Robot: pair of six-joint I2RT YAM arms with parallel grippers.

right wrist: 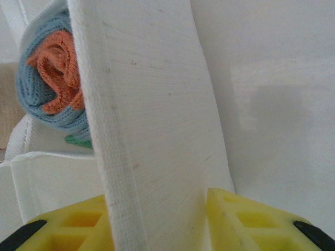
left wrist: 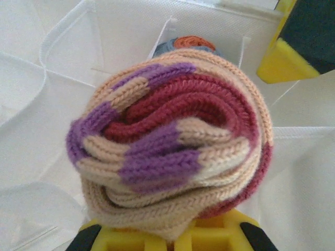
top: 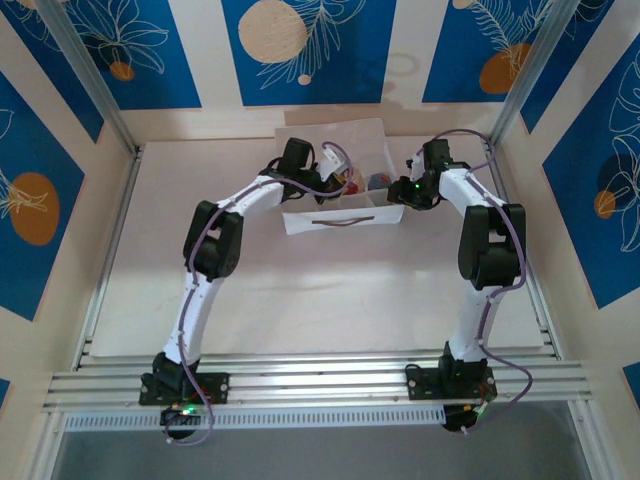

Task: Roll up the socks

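Evidently the left fingers [left wrist: 131,238] clenched the rolled tan-and-maroon sock [left wrist: 172,141] above a compartment of the white fabric box [top: 340,222], probably to drop it in; the right fingers [right wrist: 246,217] pinched a box wall [right wrist: 152,115], apparently steadying it, beside the rolled grey-and-orange sock [right wrist: 52,78].

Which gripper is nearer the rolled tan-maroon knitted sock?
Left. The left gripper holds the rolled tan-maroon knitted sock; the right gripper pinches the white fabric box's wall beside it.

No readable text, labels, brands or numbers on anything in view.
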